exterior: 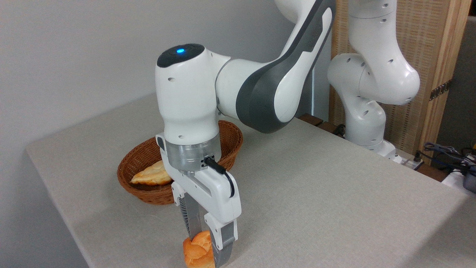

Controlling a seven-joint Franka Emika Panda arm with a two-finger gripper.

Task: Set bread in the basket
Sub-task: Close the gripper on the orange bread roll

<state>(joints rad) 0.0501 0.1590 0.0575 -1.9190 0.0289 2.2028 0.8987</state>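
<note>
My two-finger white-and-grey gripper (206, 250) is down low over the grey cloth-covered table (316, 193), fingers either side of the small round knotted bun with its glossy orange-golden crust (197, 252). The jaws straddle it, one grey finger behind and one in front, but they have not closed onto the crust and merely flank it.

The bun sits on the table. My first worry, I judge: if I close off-centre, the rounded, shiny crust could squirt sideways and roll away. A soft bun may also squash under too hard a pinch, or slip out on the lift under too light a one.

The oval reddish-brown woven wicker basket (230, 139) lies behind me, well apart from the bun, and already holds a paler, longer loaf (152, 175). On the way there my fingers could catch the near rim and tip or shove the basket if I carry too low.
</note>
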